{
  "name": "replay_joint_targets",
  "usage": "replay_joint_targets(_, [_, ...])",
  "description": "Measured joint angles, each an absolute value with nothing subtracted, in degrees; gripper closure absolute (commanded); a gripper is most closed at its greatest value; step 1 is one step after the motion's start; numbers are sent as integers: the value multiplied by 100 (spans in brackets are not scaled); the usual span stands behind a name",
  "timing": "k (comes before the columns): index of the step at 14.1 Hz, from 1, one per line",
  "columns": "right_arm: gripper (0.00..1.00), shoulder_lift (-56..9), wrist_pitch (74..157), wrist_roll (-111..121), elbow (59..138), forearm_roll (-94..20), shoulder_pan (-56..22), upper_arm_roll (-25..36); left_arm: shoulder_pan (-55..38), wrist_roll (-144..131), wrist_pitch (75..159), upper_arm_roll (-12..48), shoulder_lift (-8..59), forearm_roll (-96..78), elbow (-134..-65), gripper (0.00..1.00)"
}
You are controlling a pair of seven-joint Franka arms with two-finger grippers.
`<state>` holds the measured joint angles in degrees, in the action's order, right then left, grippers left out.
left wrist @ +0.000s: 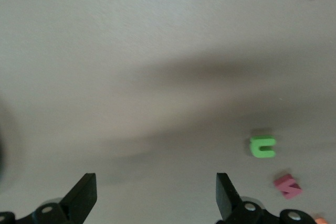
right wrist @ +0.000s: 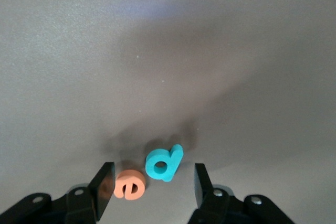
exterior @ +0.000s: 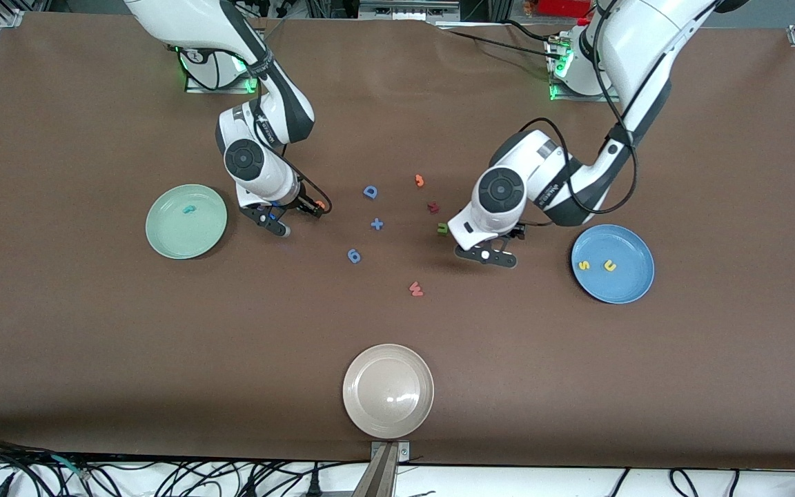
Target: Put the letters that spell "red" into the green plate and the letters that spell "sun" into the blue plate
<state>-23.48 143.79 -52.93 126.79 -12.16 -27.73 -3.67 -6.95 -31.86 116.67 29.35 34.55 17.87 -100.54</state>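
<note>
The right tool stood partly open around the orange "e" and teal "d" on the surface, gripping neither. Next it likely needed one letter, bound for the green plate. The left tool hovered wide open and empty near the green "n".

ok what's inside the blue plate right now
In the blue plate lie two yellow letters, the s and the u, side by side. Nothing covers the plate, so nothing is hidden there. The green n lies on the table.
</note>
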Motion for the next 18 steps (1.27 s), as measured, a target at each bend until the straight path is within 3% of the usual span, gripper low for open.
replay_joint_targets(6, [30, -2368, 14442, -5293, 12728, -1207, -2774, -355, -1406, -4037, 12066, 2927, 3781, 1794, -9889, 0])
replay_joint_targets(11, [30, -2405, 14445, -5292, 12744, -1026, -2774, -243, -1479, -4099, 12751, 2869, 4159, 1794, -9875, 1])
replay_joint_targets(18, [30, -2445, 14467, -5374, 12743, -1009, -2785, -229, -1479, -4098, 12951, 2735, 4353, 1845, -9865, 9])
